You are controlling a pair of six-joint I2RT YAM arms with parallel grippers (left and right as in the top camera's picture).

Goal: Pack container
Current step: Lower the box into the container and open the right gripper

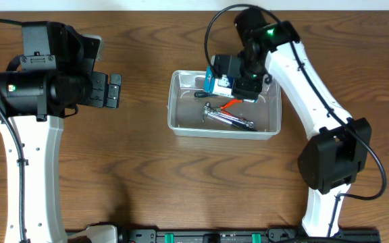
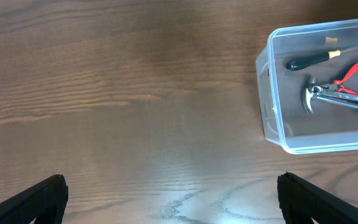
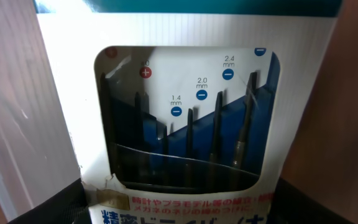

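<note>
Over the container's far half: the right gripper [image 1: 240, 82] holds a blue-and-white box of precision screwdrivers [image 1: 215, 79], pinched between its two fingers. In the right wrist view the box's clear window fills the frame, and a dark finger [image 3: 39, 205] shows at each lower corner.
Why held so: the box hangs with its printed face toward the wrist camera. It is above the part of the bin floor that looks least crowded, probably so it can go down without landing on the tools.
Container: the clear plastic bin [image 1: 173, 115] sits on the wooden table [image 1: 134, 175], a little right of centre and directly beneath the right wrist.
Already inside: a black-handled screwdriver [image 2: 308, 60] lies along the far wall. A hammer [image 2: 311, 98] and red-handled pliers [image 2: 352, 71] lie flat on the bottom, overlapping each other.
Left gripper: the left gripper [image 2: 173, 208] has its fingers spread wide with nothing between them. It hovers over bare wood well to the left of the bin, apparently parked there to keep out of the right arm's way.
Step in hand: the box is being placed into the bin and has not yet been released.
Unclear: whether the box already touches the bin floor cannot be told from these views.
Risk: if let go too high, the box could tip onto the screwdriver handle and rest crooked.
</note>
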